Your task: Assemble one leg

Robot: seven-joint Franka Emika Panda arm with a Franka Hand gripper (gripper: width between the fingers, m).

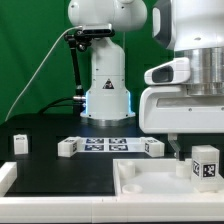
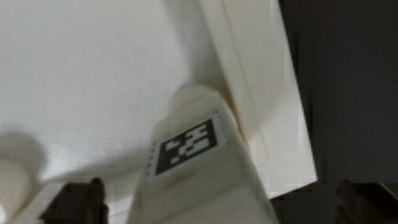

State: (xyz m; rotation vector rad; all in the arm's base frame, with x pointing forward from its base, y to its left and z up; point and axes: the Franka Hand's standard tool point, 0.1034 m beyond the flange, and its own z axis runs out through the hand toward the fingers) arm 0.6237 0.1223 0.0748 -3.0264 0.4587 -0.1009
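A white blocky leg with a black-and-white tag stands upright on the large flat white tray piece, near its corner at the exterior view's right. My gripper hangs right over that leg. In the wrist view the leg lies between my two dark fingertips, with gaps on both sides, so the jaws stand open around it without touching. The tray's raised rim runs beside the leg. My gripper holds nothing.
Two more white legs lie at the ends of the marker board on the black table. Another white leg lies at the exterior view's left. The arm's base is at the back.
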